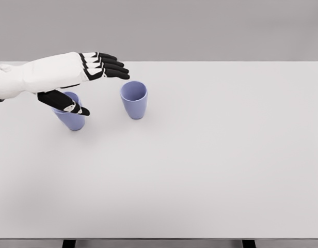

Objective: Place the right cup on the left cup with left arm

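Observation:
Two lavender-blue cups stand upright on the white table [210, 155]. The right cup [134, 99] sits free, a little left of the table's middle at the back. Partly hidden behind my thumb is the left cup [71, 119]. My left hand [99, 85] reaches in from the left edge, its black fingers [110, 66] stretched out flat above and just left of the right cup, and its thumb [66, 102] hangs down in front of the left cup. The hand is open and holds nothing.
The table's far edge runs just behind the hand. Grey wall lies beyond it. Two dark table legs [69, 243] show under the near edge.

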Tool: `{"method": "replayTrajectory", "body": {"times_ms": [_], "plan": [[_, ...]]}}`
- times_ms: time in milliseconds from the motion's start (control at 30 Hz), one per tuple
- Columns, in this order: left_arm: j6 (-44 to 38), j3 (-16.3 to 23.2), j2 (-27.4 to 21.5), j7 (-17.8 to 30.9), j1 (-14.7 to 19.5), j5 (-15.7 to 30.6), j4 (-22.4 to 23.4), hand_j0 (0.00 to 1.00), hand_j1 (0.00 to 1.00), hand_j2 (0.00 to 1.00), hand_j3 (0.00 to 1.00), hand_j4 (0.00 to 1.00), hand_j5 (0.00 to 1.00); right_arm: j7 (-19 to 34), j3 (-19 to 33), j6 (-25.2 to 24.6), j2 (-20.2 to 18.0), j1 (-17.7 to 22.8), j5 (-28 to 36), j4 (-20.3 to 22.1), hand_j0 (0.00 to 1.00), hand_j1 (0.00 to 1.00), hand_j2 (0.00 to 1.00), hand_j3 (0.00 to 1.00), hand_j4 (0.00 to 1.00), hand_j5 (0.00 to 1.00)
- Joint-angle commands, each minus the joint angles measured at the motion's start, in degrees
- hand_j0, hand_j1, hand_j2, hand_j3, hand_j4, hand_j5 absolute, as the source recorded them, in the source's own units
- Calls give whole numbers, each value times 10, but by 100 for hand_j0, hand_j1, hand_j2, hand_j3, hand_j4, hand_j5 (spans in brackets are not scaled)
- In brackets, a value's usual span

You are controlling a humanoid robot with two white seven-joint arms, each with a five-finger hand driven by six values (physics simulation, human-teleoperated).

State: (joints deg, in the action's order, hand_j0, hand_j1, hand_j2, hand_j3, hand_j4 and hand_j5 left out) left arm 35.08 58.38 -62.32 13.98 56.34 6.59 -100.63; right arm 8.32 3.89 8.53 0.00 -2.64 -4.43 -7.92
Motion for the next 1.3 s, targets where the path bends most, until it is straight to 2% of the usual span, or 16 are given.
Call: {"method": "replayTrajectory", "body": {"times_ms": [0,67,133,200,400,467,533,567,633,700,800,900,1067,1100,1167,1267], "plan": [[-1,-1,4,-1,-1,-1,1,100,100,100,100,100,100,-1,1,0,0,0,0,-1,100,100,100,100,100,100],[-1,0,18,0,2,0,8,100,100,100,100,100,100,-1,2,-1,0,10,1,-1,100,100,100,100,100,100],[-1,0,53,0,17,2,45,100,100,100,100,100,100,0,2,0,0,10,1,-1,100,100,100,100,100,100],[-1,-1,67,0,31,4,45,100,100,100,100,100,100,0,1,0,0,10,1,-1,100,100,100,100,100,100],[-1,4,62,-2,28,-7,25,100,100,100,100,100,100,0,2,-1,0,10,1,-1,100,100,100,100,100,100],[-1,24,61,-3,26,-14,25,100,100,100,100,100,100,0,2,-1,0,10,1,-1,100,100,100,100,100,100],[-1,24,61,2,25,-17,13,100,100,100,100,100,100,0,2,0,0,10,1,-1,100,100,100,100,100,100],[-1,24,60,39,27,-32,13,100,100,100,100,100,100,0,2,-1,0,10,1,-1,100,100,100,100,100,100],[-1,23,62,148,34,-33,18,100,100,100,100,100,100,0,2,0,0,10,1,-1,100,100,100,100,100,100],[-1,24,69,168,56,-4,23,100,100,100,100,100,100,0,2,-1,0,10,1,-1,100,100,100,100,100,100],[-1,27,113,170,63,5,75,100,100,100,100,100,100,0,2,-1,0,10,1,-1,100,100,100,100,100,100],[-1,30,132,173,81,12,84,100,100,100,100,100,100,0,2,0,0,10,1,-1,100,100,100,100,100,100],[-1,34,174,185,89,4,172,100,100,100,100,100,100,0,2,0,0,10,1,-1,100,100,100,100,100,100],[-1,52,174,207,98,3,177,100,100,100,100,100,100,0,2,-1,0,10,1,-1,100,100,100,100,100,100],[-1,85,175,210,119,4,193,100,100,100,100,100,100,0,2,-1,0,10,1,-1,100,100,100,100,100,100],[-1,96,179,210,122,-4,216,100,100,100,100,100,100,0,2,0,0,10,1,-1,100,100,100,100,100,100]]}}
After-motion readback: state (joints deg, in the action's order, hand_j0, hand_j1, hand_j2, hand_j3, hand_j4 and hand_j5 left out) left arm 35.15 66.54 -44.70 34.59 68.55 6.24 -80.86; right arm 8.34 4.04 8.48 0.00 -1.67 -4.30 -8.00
